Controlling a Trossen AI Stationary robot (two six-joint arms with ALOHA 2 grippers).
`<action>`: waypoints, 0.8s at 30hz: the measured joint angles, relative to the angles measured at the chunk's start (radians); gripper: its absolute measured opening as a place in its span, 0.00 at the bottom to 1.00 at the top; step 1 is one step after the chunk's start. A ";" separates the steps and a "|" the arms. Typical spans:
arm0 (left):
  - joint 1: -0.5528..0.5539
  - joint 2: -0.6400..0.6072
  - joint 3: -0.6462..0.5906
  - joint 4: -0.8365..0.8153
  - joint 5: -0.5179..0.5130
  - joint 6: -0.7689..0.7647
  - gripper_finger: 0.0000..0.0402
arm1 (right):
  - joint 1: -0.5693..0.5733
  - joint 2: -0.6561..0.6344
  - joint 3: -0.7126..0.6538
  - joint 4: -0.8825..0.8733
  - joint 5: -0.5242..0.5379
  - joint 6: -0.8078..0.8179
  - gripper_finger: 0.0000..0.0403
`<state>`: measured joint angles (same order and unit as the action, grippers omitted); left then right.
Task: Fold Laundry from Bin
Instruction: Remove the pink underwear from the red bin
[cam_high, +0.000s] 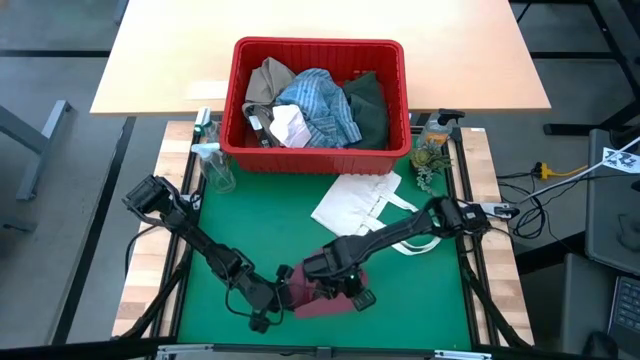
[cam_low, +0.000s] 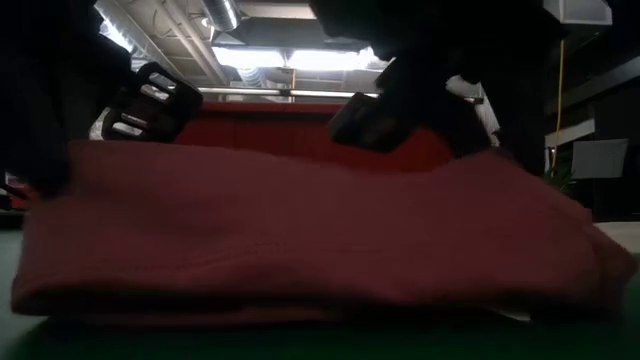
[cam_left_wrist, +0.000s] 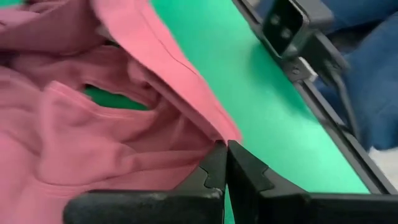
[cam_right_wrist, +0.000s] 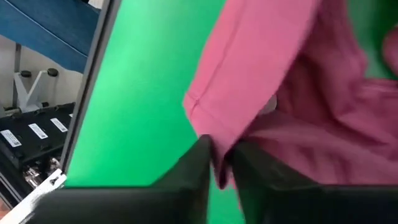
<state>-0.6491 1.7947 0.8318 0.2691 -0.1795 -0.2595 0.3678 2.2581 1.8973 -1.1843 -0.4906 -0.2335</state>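
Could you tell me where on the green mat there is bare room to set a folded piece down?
The widest bare stretch of the green mat lies between the bin, the left arm and the white tote bag. A smaller patch sits at the mat's near right corner. The near centre is crowded: the left gripper is close by and the right gripper pinches the maroon cloth there.

Low view: maroon cloth (cam_low: 300, 240) fills the frame, blurred, its near edge out of focus; it hides most of the bin (cam_low: 300, 130) behind. Both arms are dark shapes cut off at the top. High view: the arms cover the cloth's middle. Bin contents overlap, lower pieces hidden. Items beside the bin's left corner (cam_high: 210, 150) are clear spray bottles.
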 joint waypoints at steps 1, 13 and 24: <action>0.000 0.000 0.000 0.009 -0.025 -0.001 0.02 | 0.004 0.000 0.000 0.002 -0.001 0.014 0.06; 0.013 0.000 0.000 0.187 -0.148 0.011 0.28 | 0.091 -0.002 0.000 -0.061 -0.053 0.139 0.01; 0.087 0.001 0.001 0.162 -0.131 -0.069 0.31 | 0.144 -0.005 0.000 -0.101 -0.051 0.247 0.01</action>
<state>-0.5619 1.7954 0.8326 0.4309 -0.3103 -0.3284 0.5121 2.2528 1.8977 -1.2855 -0.5416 0.0134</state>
